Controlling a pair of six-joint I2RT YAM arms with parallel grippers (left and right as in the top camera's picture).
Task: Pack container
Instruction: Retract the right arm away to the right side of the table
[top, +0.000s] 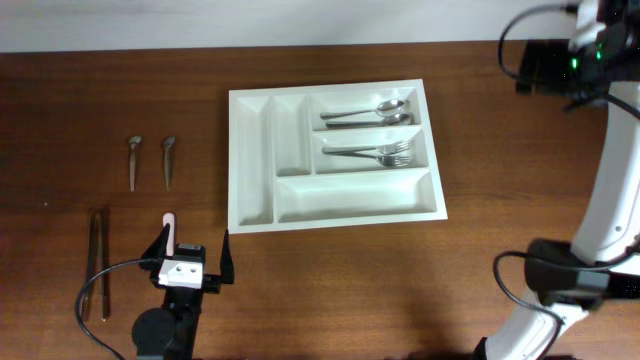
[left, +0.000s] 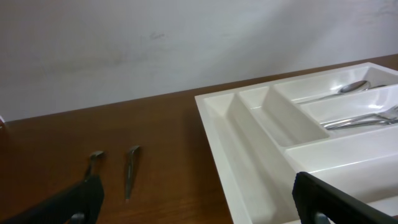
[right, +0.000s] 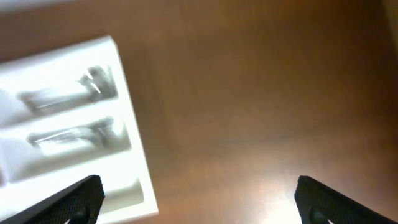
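The container, a white cutlery tray (top: 335, 155), lies mid-table. Its top long compartment holds two spoons (top: 370, 113) and the middle one holds forks (top: 375, 153). The bottom long compartment and both narrow upright ones are empty. My left gripper (top: 193, 250) is open and empty, just off the tray's front left corner. In the left wrist view it (left: 205, 202) frames the tray's left edge (left: 217, 124). My right gripper (right: 199, 196) is open and empty above bare table right of the tray (right: 134, 155); that view is blurred.
Two small metal utensils (top: 133, 160) (top: 168, 160) lie left of the tray and also show in the left wrist view (left: 130, 168). Two long thin utensils (top: 97, 265) lie at the front left. A small pale pink piece (top: 170, 228) sits by my left finger. The right arm (top: 610, 200) rises along the right edge.
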